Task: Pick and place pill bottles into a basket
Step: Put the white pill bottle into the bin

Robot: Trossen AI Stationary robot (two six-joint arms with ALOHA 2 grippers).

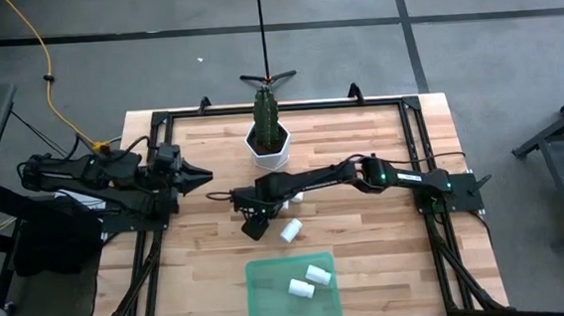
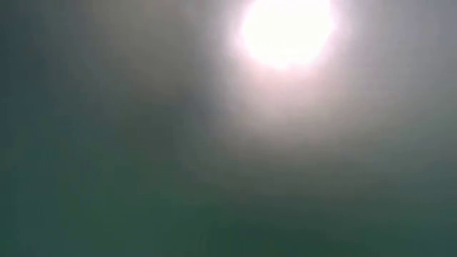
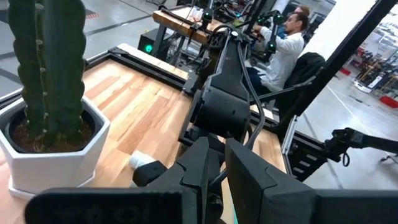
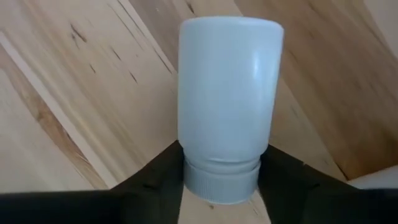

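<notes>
Two bottles [image 1: 308, 280] already lie in the basket [image 1: 261, 279], and a third [image 1: 290, 230] lies on the table just beyond its far edge. Beside that one, the right gripper [image 1: 254, 223] is clamped on another bottle [image 4: 230, 106] near its cap; I would lift straight up, then carry it over the basket without tilting. Left gripper [image 1: 201, 176] waits well away from the basket, fingers together.

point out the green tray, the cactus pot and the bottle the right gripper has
green tray [image 1: 272, 300]: high view, bare floor near its left wall
cactus pot [image 1: 269, 156]: high view, white front rim
held pill bottle [image 4: 230, 106]: right wrist view, middle of its body
</notes>
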